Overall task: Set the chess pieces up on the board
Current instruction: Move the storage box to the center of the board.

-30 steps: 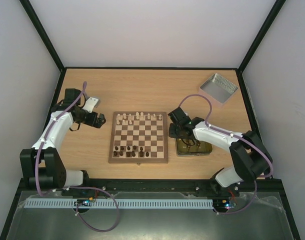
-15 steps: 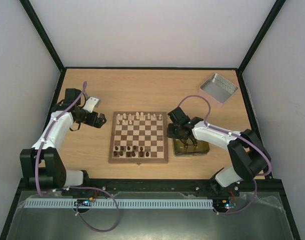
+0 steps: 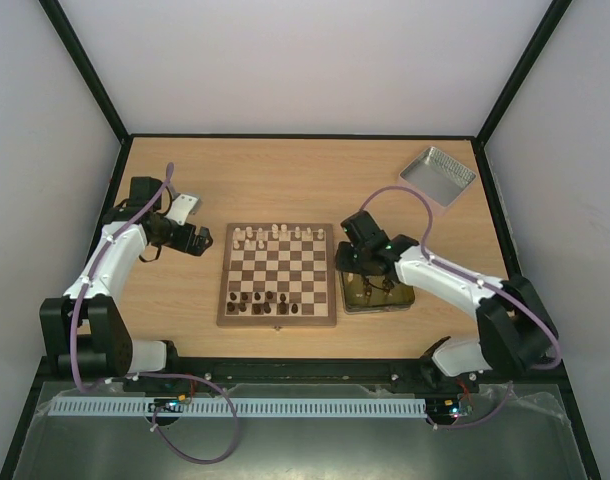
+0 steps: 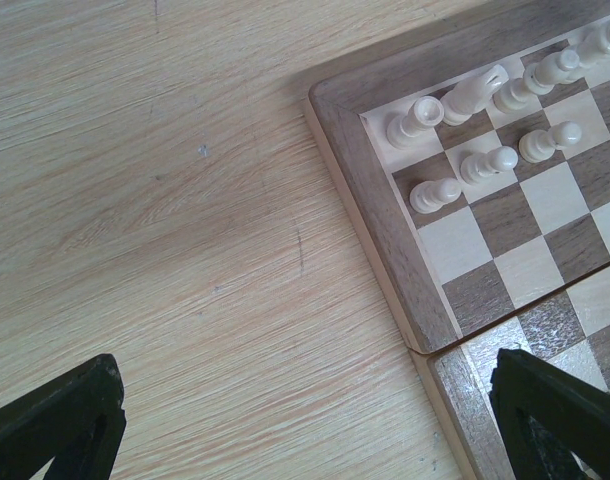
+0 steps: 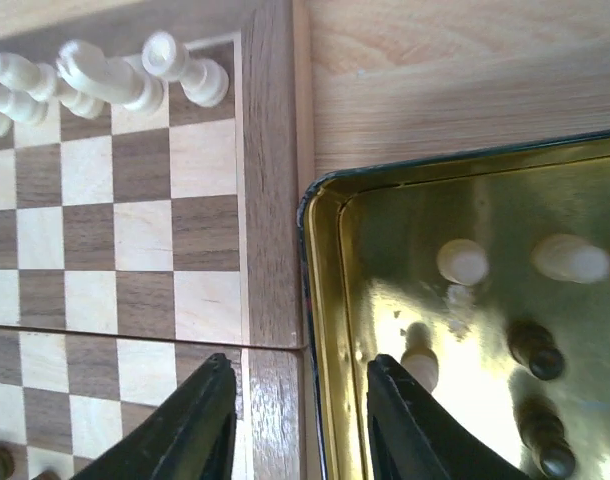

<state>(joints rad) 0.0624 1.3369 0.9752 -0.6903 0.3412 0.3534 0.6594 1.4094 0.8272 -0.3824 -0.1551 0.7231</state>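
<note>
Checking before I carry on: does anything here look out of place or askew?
Nothing spilled or damaged. Several pieces lie loose in the tin beside the board, not on it, and the open right tool straddles the tin's rim.

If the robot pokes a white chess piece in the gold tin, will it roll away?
Probably a little: the white chess piece looks rounded, so it may roll, but the wall of the gold tin should stop it. It looks small and wooden, so likely light and stiff.
</note>
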